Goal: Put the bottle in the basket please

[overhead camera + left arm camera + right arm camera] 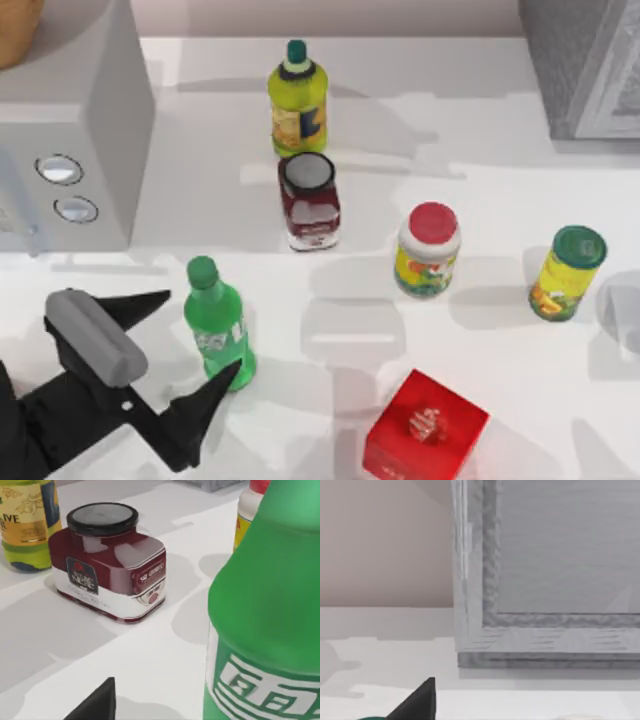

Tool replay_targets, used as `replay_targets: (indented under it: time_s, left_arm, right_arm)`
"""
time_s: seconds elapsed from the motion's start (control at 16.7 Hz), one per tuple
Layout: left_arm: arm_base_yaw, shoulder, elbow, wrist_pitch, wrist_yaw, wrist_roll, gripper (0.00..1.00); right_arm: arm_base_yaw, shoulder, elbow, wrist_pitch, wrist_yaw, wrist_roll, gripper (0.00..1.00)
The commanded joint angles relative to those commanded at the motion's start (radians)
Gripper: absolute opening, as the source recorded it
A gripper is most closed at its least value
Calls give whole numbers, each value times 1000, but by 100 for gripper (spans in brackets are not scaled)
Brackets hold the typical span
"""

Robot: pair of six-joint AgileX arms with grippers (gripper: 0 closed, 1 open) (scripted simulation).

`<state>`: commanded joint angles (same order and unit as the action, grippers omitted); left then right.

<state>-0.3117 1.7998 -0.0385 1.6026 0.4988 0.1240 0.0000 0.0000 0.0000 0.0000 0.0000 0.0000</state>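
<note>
The bottle (218, 322) is slim and clear green with a green cap and a white-and-green label. It stands upright at the front left of the table. My left gripper (203, 330) is open at table height, one finger (150, 302) behind the bottle and the other finger (210, 392) in front of it. The bottle sits at the fingertips, close to the front one. In the left wrist view the bottle (265, 610) looms very near. The basket (14, 30) shows as a tan curved edge at the far left corner, on top of the grey appliance. My right gripper (417, 702) is parked facing a grey cabinet.
A grey appliance with two knobs (75, 130) stands at the left. Behind the bottle are a dark red jar (309, 200) and a yellow-green bottle (298, 100). A red-lidded jar (428, 250), a short yellow jar (566, 272), a red box (425, 428) and a grey cabinet (580, 60) lie to the right.
</note>
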Motion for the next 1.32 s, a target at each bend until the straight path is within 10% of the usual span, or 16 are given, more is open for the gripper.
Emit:
replay_targets:
  time_s: [1.02, 1.32]
  left_arm:
    - [-155, 150, 160, 9, -148, -37, 100]
    - [-155, 150, 160, 9, -148, -37, 62]
  right_arm:
    - [0, 0, 0, 0, 0, 0, 100]
    - [0, 0, 0, 0, 0, 0, 100]
